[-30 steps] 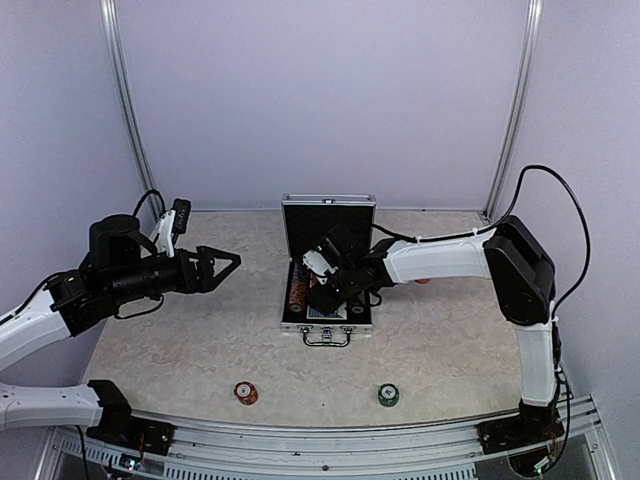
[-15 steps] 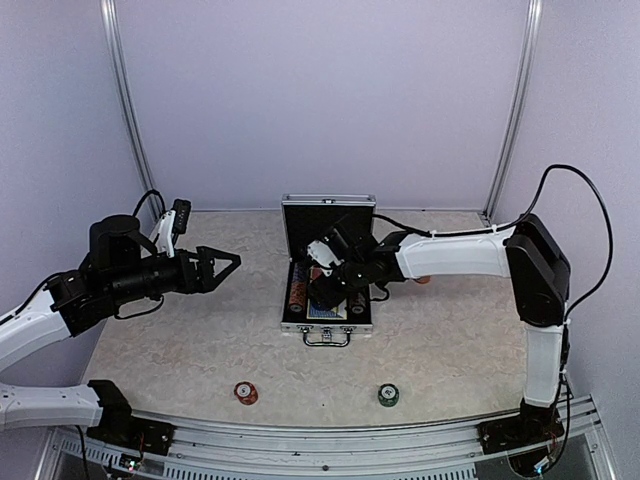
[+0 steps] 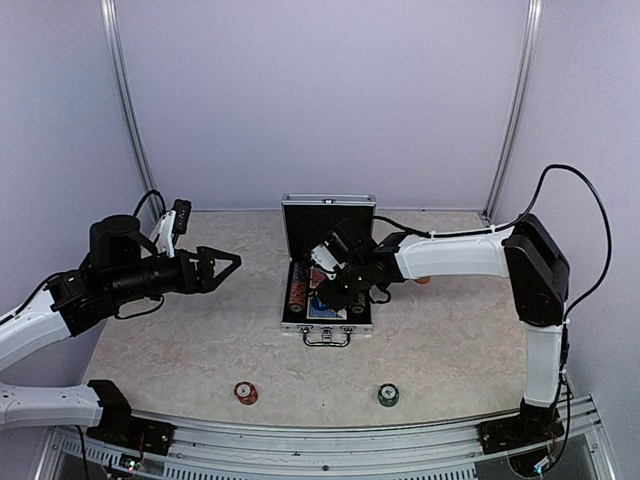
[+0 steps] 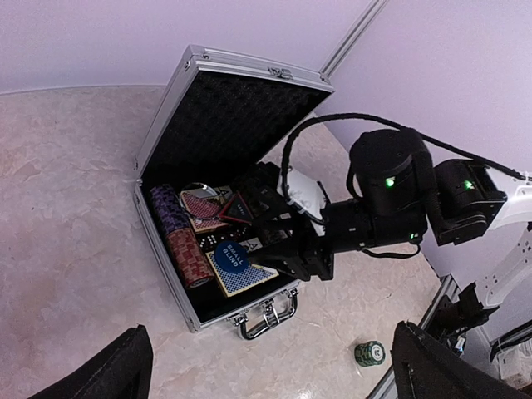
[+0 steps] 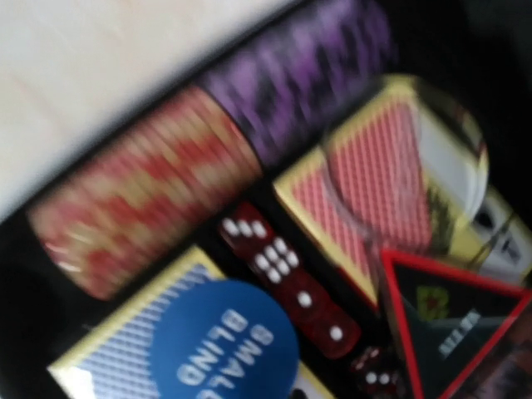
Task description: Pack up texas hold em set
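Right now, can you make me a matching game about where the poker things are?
Things:
1. green chip stack
2. purple chips
3. blue disc
4. case lid

Places or states:
A. lying on the blue card deck
B. standing open
C. on the table, outside the case
D. in the case, at the lid end of the chip row

Pairs: 1-C, 2-D, 3-A, 4-B

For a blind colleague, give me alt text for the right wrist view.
Blurred close-up: round blue Small Blind disc on a blue-backed deck, beside red dice, red chip stack, purple chip stack, red-backed deck and red-edged black triangle.
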